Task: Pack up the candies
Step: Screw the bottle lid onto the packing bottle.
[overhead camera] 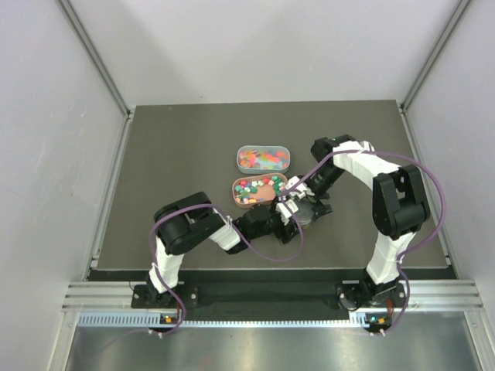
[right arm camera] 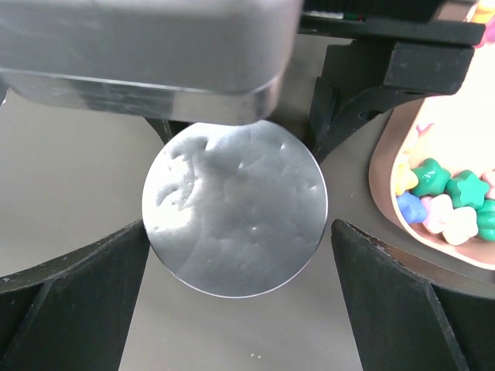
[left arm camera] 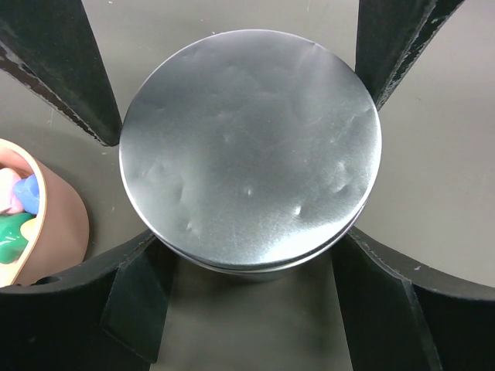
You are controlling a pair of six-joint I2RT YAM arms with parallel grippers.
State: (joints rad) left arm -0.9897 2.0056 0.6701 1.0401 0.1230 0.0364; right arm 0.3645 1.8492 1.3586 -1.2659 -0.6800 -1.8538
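A small round jar with a dented silver lid (left arm camera: 247,139) stands on the dark table, right of the brown tray (overhead camera: 241,198). My left gripper (left arm camera: 247,259) is closed on the jar's sides below the lid. My right gripper (right arm camera: 238,232) is open, its fingers (right arm camera: 410,294) straddling the same lid (right arm camera: 236,209) with small gaps. Both grippers meet at the jar in the top view (overhead camera: 298,209). The candies (right arm camera: 448,209), small stars in mixed colours, lie in the brown tray (right arm camera: 387,185); a few show in the left wrist view (left arm camera: 19,216). The jar's inside is hidden.
An oval clear tin (overhead camera: 263,148) with more colourful sweets sits just behind the brown tray. The right gripper's dark fingers (left arm camera: 54,69) show at the top of the left wrist view. Grey walls enclose the table on three sides.
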